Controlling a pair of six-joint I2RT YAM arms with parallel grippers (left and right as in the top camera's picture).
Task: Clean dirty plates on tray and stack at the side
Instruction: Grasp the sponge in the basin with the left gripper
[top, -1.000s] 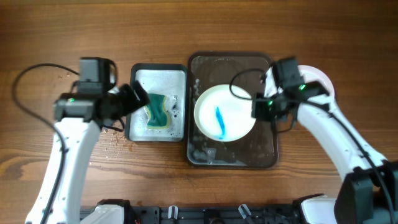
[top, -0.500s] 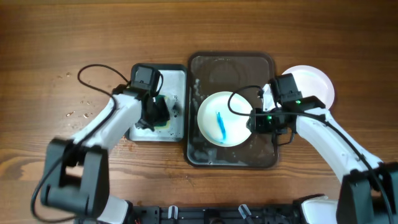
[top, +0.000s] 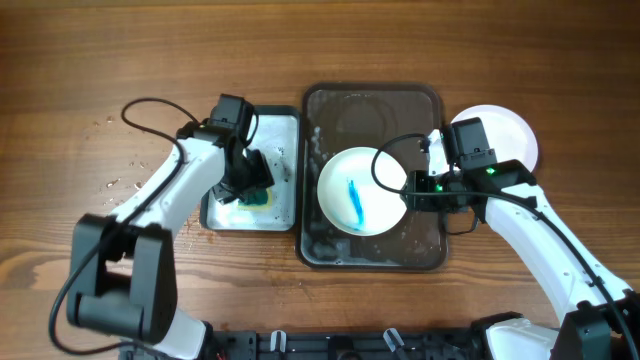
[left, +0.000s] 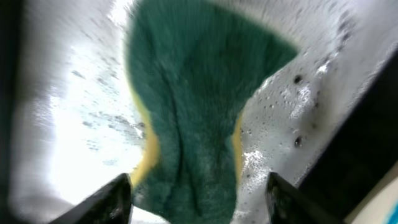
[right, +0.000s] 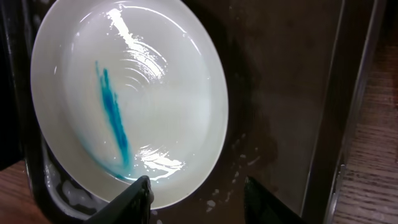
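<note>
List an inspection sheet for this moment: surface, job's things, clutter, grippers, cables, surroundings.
Surface: wooden table, wet specks at left.
Job's things: streaked plate, blue mark on it, in the wet dark tray; white plate on the table to the right; green sponge in the soapy white tray.
Clutter: nothing seen.
Grippers: left gripper open, astride the sponge; right gripper open at the streaked plate's rim.
Cables: left cable loops over the table; right cable over the streaked plate.
Surroundings: nothing seen.

I see my left gripper (left: 199, 199) with its fingers (left: 115, 200) spread either side of the green sponge (left: 193, 106), on the soapy tray (left: 74, 118).
</note>
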